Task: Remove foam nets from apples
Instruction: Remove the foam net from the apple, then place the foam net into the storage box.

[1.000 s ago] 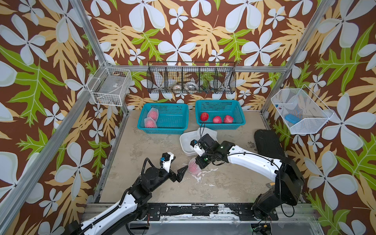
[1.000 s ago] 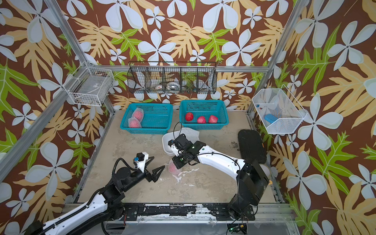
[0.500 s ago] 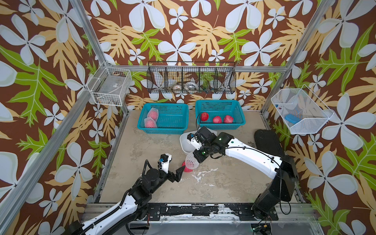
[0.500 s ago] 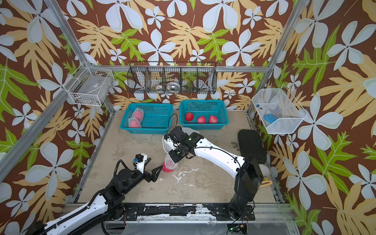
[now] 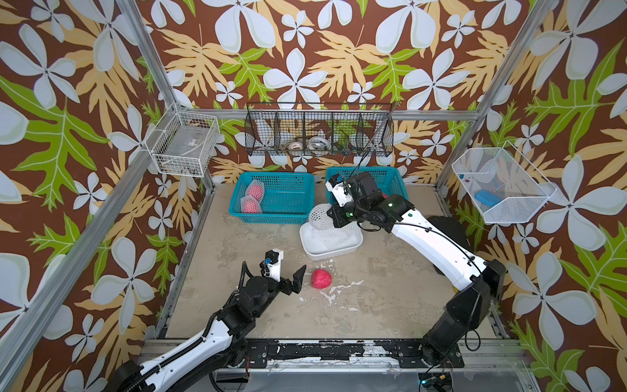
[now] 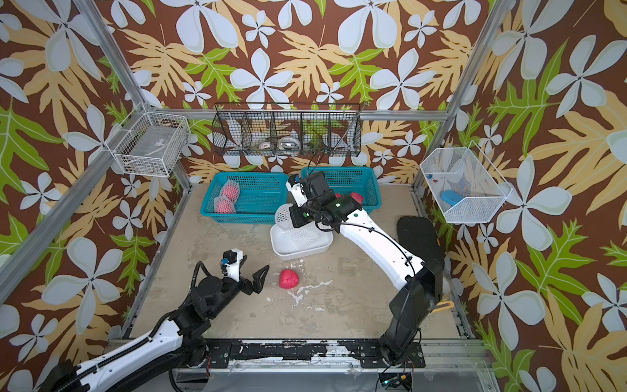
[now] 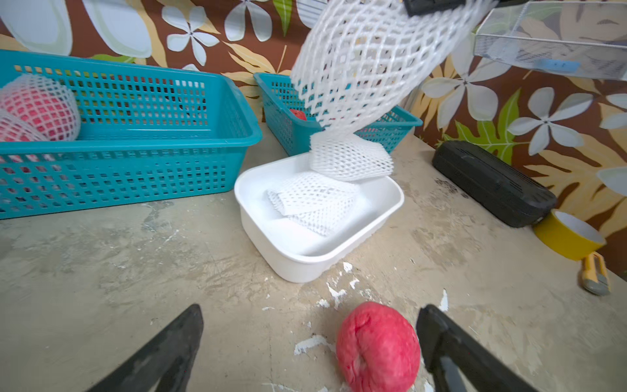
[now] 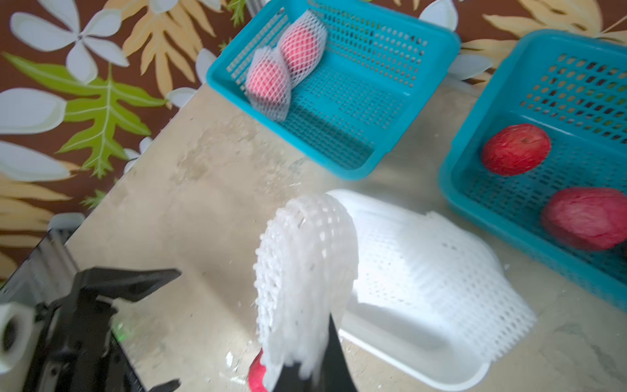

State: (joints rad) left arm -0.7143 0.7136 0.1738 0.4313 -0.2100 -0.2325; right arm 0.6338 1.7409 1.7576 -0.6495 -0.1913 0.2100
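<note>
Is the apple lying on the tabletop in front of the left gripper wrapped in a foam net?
No: the apple lies bare and red on the table, and an empty foam net hangs above the white tray.

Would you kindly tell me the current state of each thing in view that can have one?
left pincer, open, empty.
foam net, empty, hanging.
right pincer, shut on foam net.
white tray, holding loose nets.
table apple, bare, lying free.
netted apples, two, wrapped, in teal basket.
bare apples, unwrapped, in other teal basket.
</note>
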